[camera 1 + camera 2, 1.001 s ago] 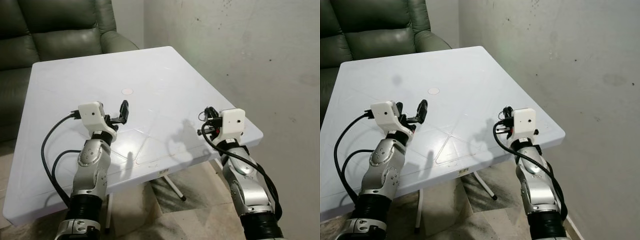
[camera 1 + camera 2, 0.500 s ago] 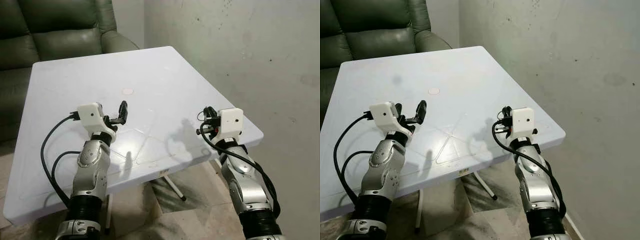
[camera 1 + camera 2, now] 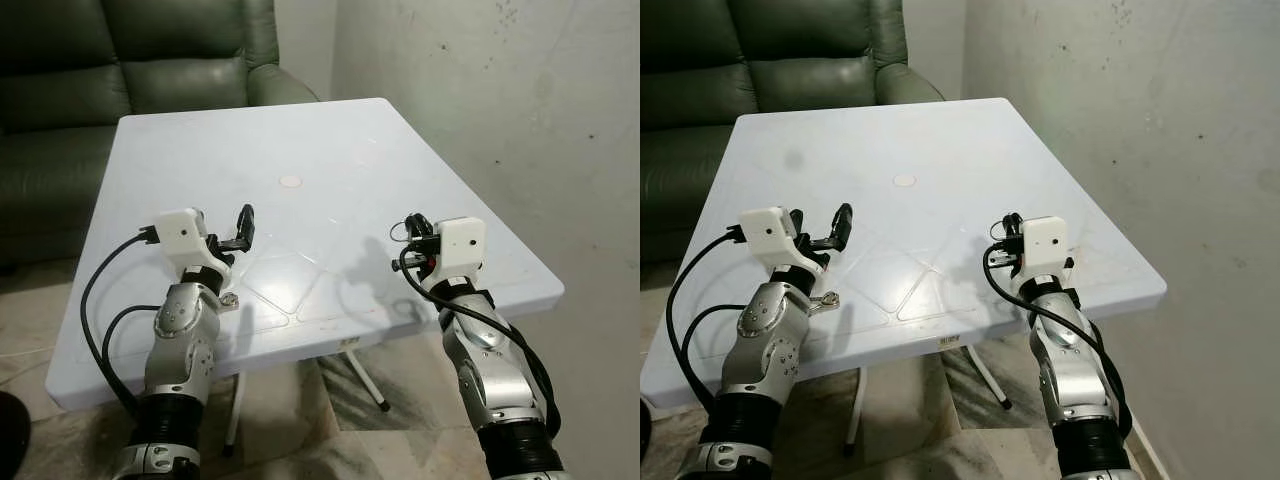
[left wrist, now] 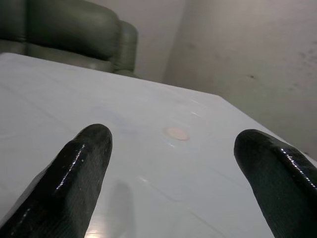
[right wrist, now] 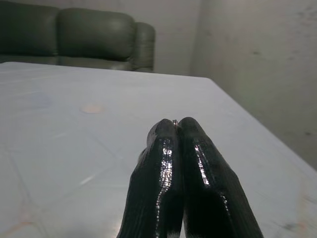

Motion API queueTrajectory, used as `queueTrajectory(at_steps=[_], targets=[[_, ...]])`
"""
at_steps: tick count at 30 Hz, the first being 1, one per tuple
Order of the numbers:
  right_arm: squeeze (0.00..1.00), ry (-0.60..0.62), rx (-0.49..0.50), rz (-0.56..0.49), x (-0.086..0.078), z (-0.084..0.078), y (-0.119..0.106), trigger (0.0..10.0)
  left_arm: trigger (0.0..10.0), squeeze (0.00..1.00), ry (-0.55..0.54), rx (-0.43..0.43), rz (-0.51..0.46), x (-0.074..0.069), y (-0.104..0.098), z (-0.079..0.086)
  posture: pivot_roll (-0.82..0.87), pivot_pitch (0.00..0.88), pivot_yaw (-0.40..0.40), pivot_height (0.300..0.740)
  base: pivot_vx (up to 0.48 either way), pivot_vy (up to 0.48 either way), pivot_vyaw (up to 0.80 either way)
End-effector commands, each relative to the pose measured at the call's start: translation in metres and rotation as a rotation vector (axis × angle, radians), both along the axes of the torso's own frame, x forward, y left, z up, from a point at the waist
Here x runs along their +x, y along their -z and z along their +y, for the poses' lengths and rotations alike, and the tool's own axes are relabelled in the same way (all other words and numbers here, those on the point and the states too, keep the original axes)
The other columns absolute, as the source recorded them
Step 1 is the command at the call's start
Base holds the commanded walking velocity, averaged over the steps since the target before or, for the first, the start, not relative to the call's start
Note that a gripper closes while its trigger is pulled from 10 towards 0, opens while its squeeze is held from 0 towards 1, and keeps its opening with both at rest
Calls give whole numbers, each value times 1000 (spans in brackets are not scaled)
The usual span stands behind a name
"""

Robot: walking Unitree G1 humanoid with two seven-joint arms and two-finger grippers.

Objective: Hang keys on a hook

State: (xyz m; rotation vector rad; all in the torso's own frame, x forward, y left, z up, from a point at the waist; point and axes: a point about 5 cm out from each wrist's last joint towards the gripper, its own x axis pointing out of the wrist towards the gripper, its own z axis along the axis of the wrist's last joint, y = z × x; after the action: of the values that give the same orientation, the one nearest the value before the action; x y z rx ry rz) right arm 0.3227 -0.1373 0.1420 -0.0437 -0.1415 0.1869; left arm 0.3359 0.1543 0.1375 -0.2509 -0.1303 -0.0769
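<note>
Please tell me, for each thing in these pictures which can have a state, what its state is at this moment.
left gripper: open, fingers wide apart, raised over the table's near part.
right gripper: shut, fingertips pressed together, raised over the table's near right corner.
table: standing level on its legs.
sofa: upright behind the table.

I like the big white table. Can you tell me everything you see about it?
The table is square, white and looks like smooth plastic, with faint lines moulded in its top and a small pale round spot near the middle. It stands level on thin white legs on a tiled floor, beside a grey wall, with a dark green sofa behind it. Both robot arms reach over its near edge.
</note>
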Motion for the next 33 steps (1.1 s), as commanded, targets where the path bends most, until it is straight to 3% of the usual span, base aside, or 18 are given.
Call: queueTrajectory(at_steps=[1, 20, 29, 33], targets=[[0, 17, 1, 1, 0, -3, 0, 10000, 10000, 0, 11, 16, -11, 0, -3, -3, -34, 2, -17, 732, 0, 0, -712], [0, 17, 8, 5, -1, -3, 0, 10000, 10000, 0, 12, -5, -9, -1, -4, -2, -34, 15, -13, 732, 0, 0, -716], [0, 15, 7, 8, -1, -3, 0, 10000, 10000, 0, 4, -10, -2, 1, -3, -3, -33, 11, -19, 732, 0, 464, -716], [0, 9, 4, 11, -1, -2, 0, 10000, 10000, 0, -10, -5, 9, 0, -2, -2, -32, 12, -23, 732, 0, 0, -716]])
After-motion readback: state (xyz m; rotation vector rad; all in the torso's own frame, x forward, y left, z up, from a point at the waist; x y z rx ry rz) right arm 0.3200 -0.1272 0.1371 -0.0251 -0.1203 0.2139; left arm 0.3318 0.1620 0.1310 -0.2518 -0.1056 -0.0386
